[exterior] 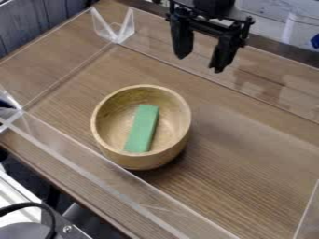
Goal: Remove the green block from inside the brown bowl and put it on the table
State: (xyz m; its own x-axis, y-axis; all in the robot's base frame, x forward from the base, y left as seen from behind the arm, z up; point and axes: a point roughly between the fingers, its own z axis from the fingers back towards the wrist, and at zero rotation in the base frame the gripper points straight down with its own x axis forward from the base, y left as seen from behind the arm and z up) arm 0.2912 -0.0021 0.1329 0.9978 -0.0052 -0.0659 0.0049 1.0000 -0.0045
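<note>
I see the green block (142, 128) lying slantwise inside the brown bowl (173, 147), apparently resting on its floor. The bowl sits near the table's (249, 140) front clear wall (75, 159), with bare wood to its right. My gripper (203, 51) hangs behind, jaws wide, empty.

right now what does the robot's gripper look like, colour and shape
The black two-fingered gripper is all dark, with a blocky body at the top of the picture and two slim, straight jaws below it. No markings or cables can be made out at this size.
</note>
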